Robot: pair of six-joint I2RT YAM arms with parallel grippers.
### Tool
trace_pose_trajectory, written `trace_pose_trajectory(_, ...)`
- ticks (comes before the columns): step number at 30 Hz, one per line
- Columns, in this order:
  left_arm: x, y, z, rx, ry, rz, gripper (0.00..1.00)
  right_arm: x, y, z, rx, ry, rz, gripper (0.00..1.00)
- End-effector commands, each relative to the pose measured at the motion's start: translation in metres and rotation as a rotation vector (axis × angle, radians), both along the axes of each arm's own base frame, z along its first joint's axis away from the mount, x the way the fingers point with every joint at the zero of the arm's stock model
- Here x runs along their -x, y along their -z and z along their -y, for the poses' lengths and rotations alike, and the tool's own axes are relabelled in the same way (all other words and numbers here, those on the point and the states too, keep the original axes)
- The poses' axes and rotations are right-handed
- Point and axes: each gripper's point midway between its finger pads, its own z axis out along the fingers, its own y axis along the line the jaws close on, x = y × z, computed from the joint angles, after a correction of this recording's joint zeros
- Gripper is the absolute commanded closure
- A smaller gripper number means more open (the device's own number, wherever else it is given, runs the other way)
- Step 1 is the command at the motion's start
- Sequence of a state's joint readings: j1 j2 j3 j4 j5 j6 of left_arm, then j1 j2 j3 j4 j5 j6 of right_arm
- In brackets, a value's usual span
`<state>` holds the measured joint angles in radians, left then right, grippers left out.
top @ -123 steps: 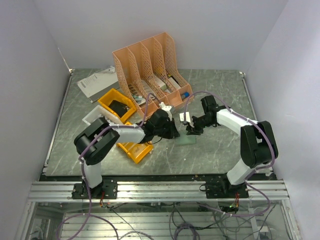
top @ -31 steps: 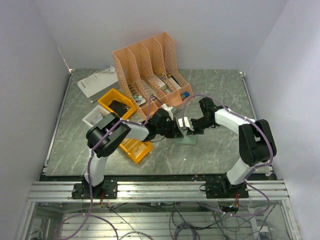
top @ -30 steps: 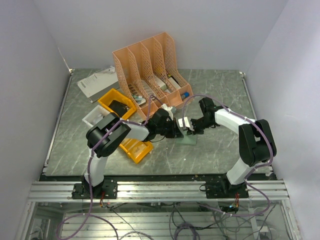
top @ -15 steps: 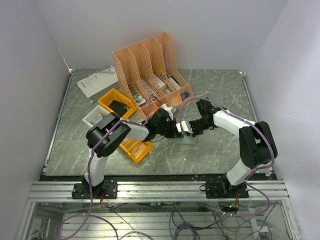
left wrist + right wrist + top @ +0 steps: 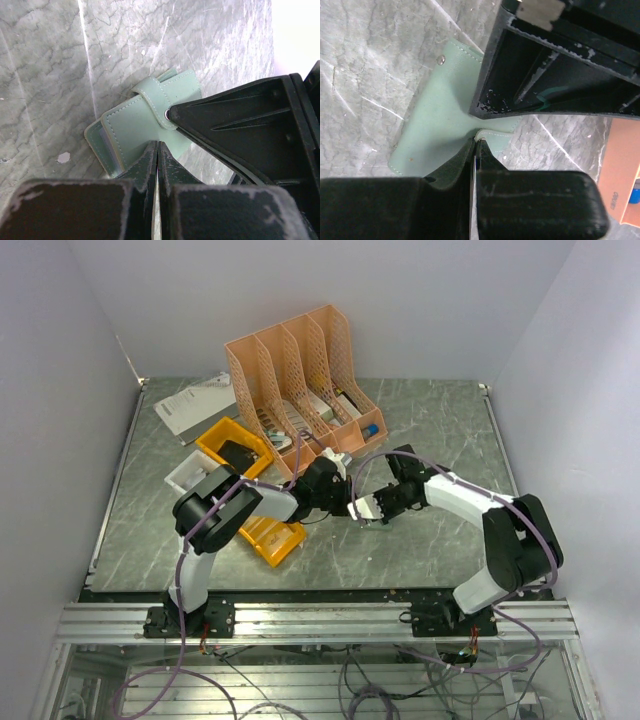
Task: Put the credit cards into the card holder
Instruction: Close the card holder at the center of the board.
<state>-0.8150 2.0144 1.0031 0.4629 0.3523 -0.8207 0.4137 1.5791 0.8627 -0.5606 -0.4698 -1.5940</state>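
Observation:
The card holder (image 5: 135,122) is a pale green wallet lying on the grey marbled table, also seen in the right wrist view (image 5: 437,117). Its strap arches over to a round stud (image 5: 166,115). My left gripper (image 5: 158,145) is shut, its tips resting on the holder's face. My right gripper (image 5: 475,142) comes in from the opposite side and is shut on the strap's stitched end (image 5: 487,134). In the top view the left gripper (image 5: 348,506) and right gripper (image 5: 370,516) meet tip to tip at the table's middle. No credit cards show.
An orange file rack (image 5: 300,380) stands at the back. Yellow bins (image 5: 233,446) (image 5: 272,536) and a white tray (image 5: 184,472) lie around and under the left arm, beside its elbow. Papers (image 5: 195,402) lie at the back left.
My right gripper has turned and shut beside the left gripper over the card holder. The left arm has barely moved.

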Motion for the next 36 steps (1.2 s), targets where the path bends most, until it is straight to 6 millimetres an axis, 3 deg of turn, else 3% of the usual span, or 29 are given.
trace_pose_trajectory(1, 0.002, 0.035, -0.012, -0.077, -0.02, -0.039, 0.93, 0.107, 0.056, 0.041, 0.211, -0.023, -0.383, 1.0)
trace_pose_trajectory(8, 0.005, 0.035, -0.012, -0.063, -0.014, -0.05, 0.93, 0.131, 0.071, 0.059, 0.294, -0.052, -0.416, 1.0)
trace_pose_trajectory(19, 0.008, 0.029, -0.01, -0.031, -0.01, -0.057, 0.93, 0.132, 0.075, 0.064, 0.323, -0.033, -0.435, 1.0)
trace_pose_trajectory(21, 0.007, 0.026, -0.009, -0.028, -0.01, -0.053, 0.93, 0.123, 0.073, 0.055, 0.283, 0.014, -0.4, 0.88)
trace_pose_trajectory(22, 0.007, 0.025, -0.009, -0.026, -0.009, -0.053, 0.93, 0.117, 0.07, 0.05, 0.253, 0.036, -0.378, 0.79)
trace_pose_trajectory(25, 0.007, 0.022, -0.008, -0.024, -0.006, -0.05, 0.93, 0.093, 0.054, 0.029, 0.156, 0.098, -0.311, 0.66)
trace_pose_trajectory(31, 0.005, 0.01, -0.01, -0.035, 0.002, -0.027, 0.93, 0.048, 0.01, 0.005, 0.017, 0.172, -0.225, 0.59)
trace_pose_trajectory(36, 0.0, -0.008, -0.012, -0.038, -0.004, 0.006, 0.93, 0.037, -0.032, 0.003, -0.072, 0.161, -0.193, 0.48)
